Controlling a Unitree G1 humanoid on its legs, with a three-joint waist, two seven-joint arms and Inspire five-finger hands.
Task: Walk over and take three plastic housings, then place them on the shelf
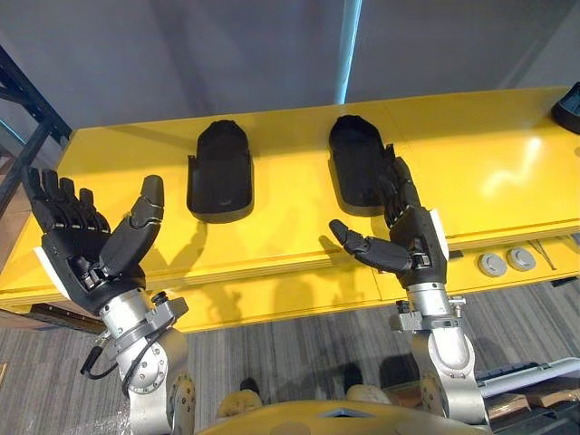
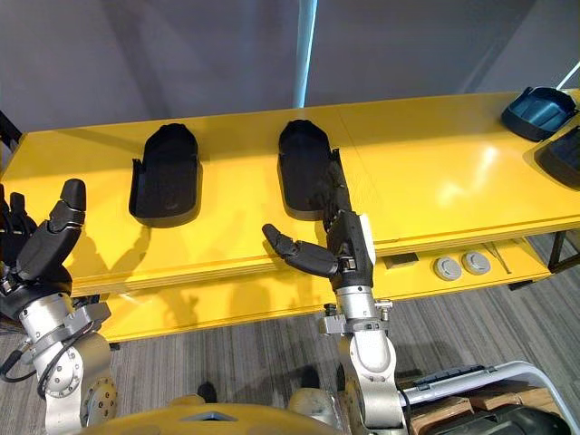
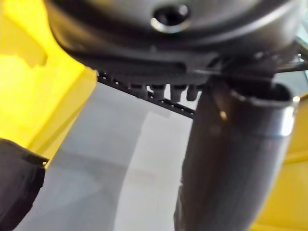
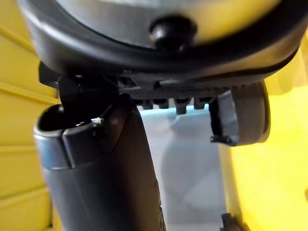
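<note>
Housings of black plastic lie on the yellow table top (image 1: pixel 290 227), open side up and well apart from each other. The right housing (image 1: pixel 356 159) sits straight ahead of the right hand (image 1: pixel 415 237). That hand is released, its straight fingers (image 1: pixel 399 186) reaching over the housing's near rim; whether they touch it I cannot tell. Its thumb (image 1: pixel 362 246) juts out sideways over the table's front edge, grasping nothing.

The left housing (image 1: pixel 220 172) lies ahead of the left hand (image 1: pixel 82 245) and off to its thumb side, with bare yellow surface between them. The left hand is also released and empty, palm turned up, fingers upright near the table's front corner. A dark metal frame (image 1: pixel 23 109) stands close beyond its fingers, on the side away from the thumb.

Between the two hands the table front is unobstructed. Far out on the right hand's outer side, at the table's end, sit a dark blue housing (image 2: pixel 539 109) and another dark one (image 2: pixel 564 154) just beside it. Two round grey discs (image 1: pixel 492 264) rest on a lower yellow ledge (image 1: pixel 544 263) just beside the right hand. Grey floor (image 1: pixel 272 362) lies below the table edge.
</note>
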